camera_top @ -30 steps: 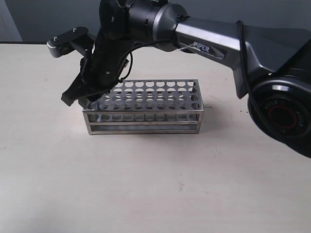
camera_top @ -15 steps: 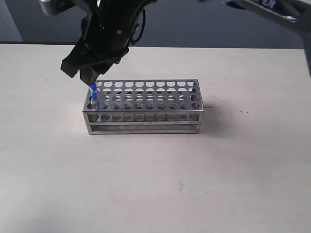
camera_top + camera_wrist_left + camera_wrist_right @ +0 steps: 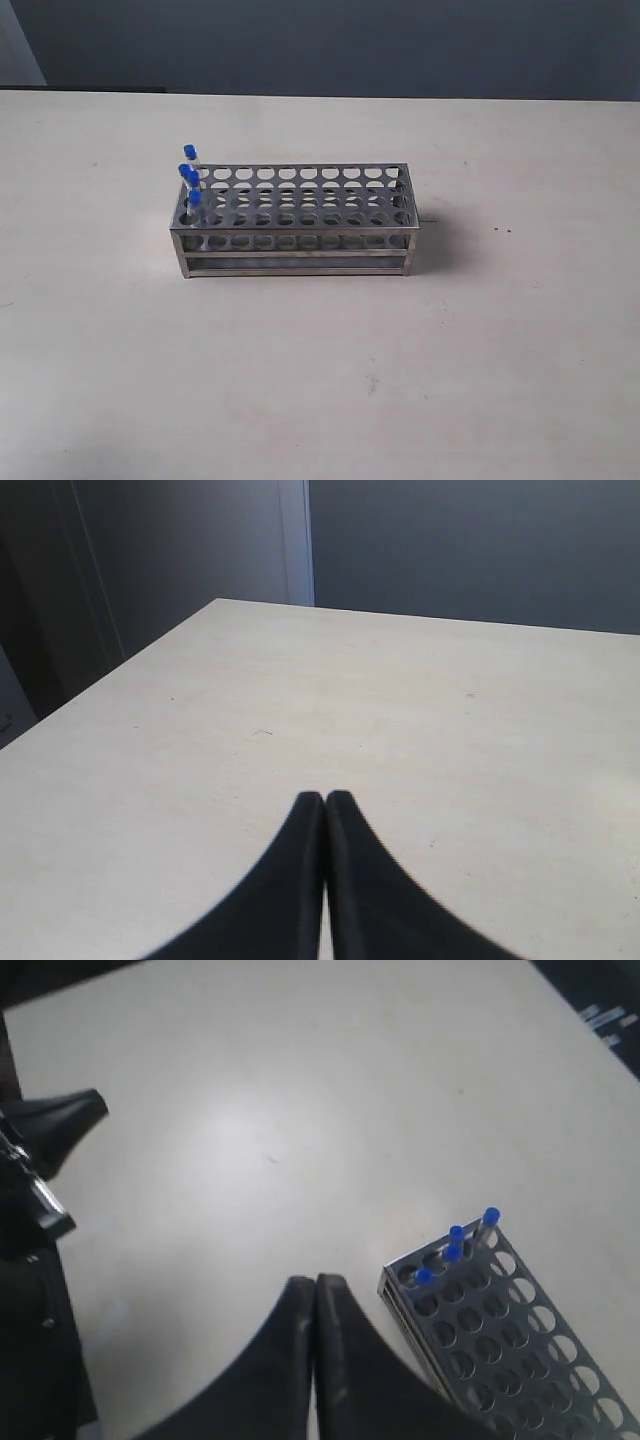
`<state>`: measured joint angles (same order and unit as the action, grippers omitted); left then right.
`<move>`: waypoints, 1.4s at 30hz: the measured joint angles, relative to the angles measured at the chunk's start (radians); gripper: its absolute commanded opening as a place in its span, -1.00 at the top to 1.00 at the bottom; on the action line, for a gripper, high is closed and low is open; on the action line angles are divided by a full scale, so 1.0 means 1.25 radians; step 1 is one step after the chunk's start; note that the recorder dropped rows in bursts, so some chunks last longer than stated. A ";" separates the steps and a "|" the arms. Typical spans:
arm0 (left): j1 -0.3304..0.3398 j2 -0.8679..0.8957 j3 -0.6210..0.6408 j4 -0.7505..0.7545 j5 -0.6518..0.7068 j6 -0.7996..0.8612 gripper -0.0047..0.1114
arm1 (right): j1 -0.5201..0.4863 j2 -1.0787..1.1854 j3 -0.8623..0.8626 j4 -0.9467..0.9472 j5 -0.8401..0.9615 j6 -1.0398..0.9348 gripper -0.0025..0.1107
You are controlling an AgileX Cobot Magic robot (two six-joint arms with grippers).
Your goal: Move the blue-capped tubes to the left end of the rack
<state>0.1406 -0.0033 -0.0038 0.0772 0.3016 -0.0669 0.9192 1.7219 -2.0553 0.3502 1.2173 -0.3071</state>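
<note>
While the left jaws sit pressed together, tip against tip, low over the pale surface (image 3: 400,700) with one of its corners in view beyond them, the right jaws are pressed together too, high above the surface and looking down on the rack (image 3: 500,1350). In the exterior view the nearest stretch is bare surface; then comes the rack, standing level and well in from the edges, one long side facing the camera; the blue-capped tubes (image 3: 186,171) (four caps can be counted in the right wrist view) stand roughly upright in holes along its left end, close together, their caps above the top plate; farther back runs the surface's far edge.
</note>
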 measured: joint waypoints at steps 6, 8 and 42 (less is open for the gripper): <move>0.000 0.000 0.000 0.000 0.000 0.000 0.91 | 0.000 -0.121 0.000 -0.001 0.000 0.070 0.95; 0.000 0.000 0.000 0.000 0.000 0.000 0.91 | 0.000 -0.156 0.000 0.001 0.000 0.078 0.95; 0.000 0.000 0.000 0.000 0.000 0.000 0.91 | -0.507 -0.992 1.217 0.096 -0.641 -0.159 0.95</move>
<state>0.1406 -0.0033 -0.0038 0.0772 0.3016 -0.0669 0.2855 0.4814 -0.5336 0.4704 0.4160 -0.5059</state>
